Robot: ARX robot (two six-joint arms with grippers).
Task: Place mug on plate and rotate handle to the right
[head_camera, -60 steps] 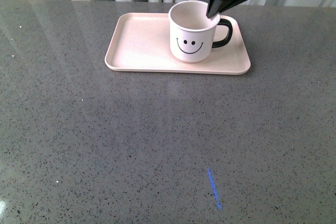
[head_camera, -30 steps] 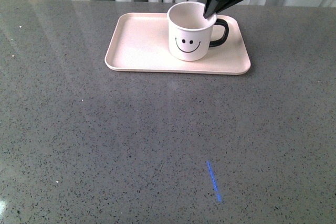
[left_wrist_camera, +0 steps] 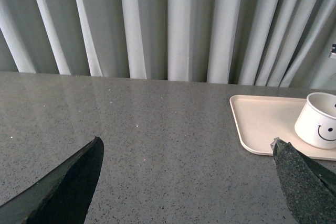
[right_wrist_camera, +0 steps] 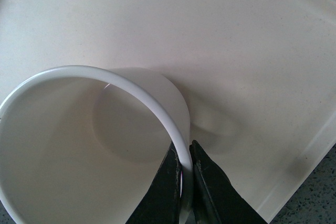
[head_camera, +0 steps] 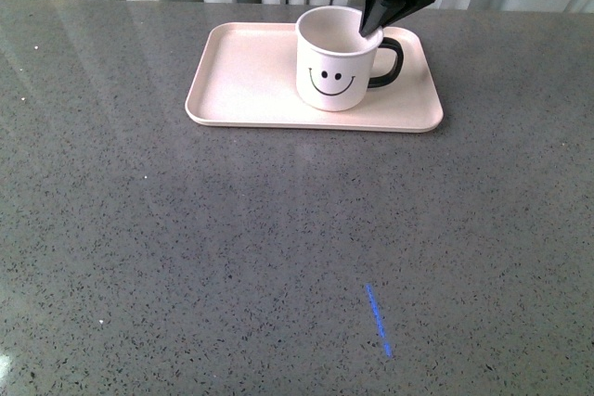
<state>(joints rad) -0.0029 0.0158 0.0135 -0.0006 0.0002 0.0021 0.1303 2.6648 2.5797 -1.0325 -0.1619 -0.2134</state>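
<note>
The grey table carries the plate at twelve o'clock from me. The mug stands on the plate's three o'clock half, handle pointing to three o'clock. My right pincer pinches the mug's rim; my left pincer gapes wide.

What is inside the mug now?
The mug looks empty: only bare white wall and bottom show. One finger of the right gripper reaches inside, pinching the rim. The near inner wall is hidden.
</note>
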